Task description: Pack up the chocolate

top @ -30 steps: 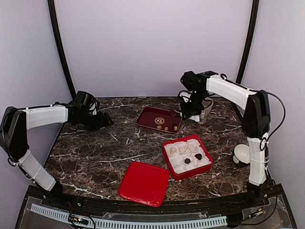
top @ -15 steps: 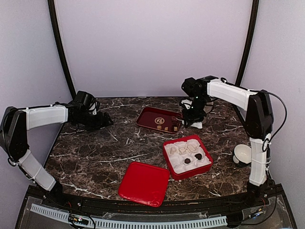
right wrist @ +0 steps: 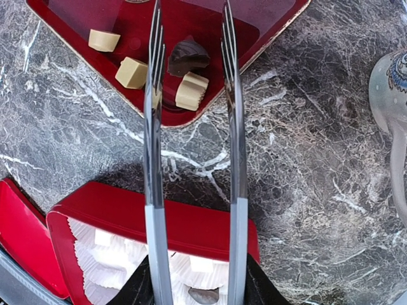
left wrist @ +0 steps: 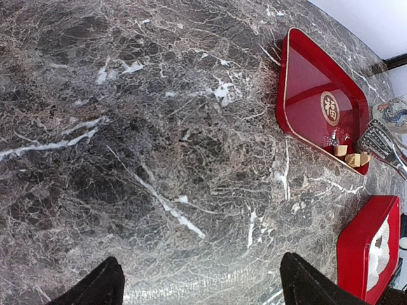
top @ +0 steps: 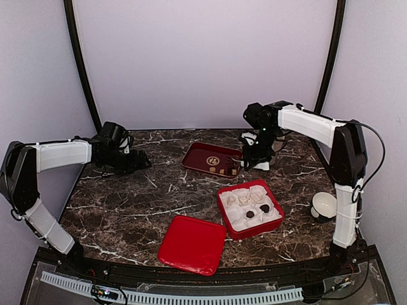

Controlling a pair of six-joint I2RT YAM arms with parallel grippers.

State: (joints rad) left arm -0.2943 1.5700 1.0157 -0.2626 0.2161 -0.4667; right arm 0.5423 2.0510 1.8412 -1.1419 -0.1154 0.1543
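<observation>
The chocolate (right wrist: pixel 189 58) lies in a corner of the red tray (right wrist: pixel 267 19), a dark lump and tan blocks, framed by the metal tongs in the right claw (right wrist: pixel 191 16), while the left claw (left wrist: pixel 200 279) hangs released over the marble table (left wrist: pixel 159 127).

Glossy marble-look table (left wrist: pixel 127 127); shiny tray (left wrist: pixel 305 89), probably plastic; matt tan chocolate (right wrist: pixel 131 72)

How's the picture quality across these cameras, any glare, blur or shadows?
Top view: evenly lit but soft, the chocolate reads as specks. Left wrist view: pale sheen on the table, left gripper blurred. Right wrist view: sharp, bright streaks on the tongs in the right gripper, a shadow beside the red box.
</observation>
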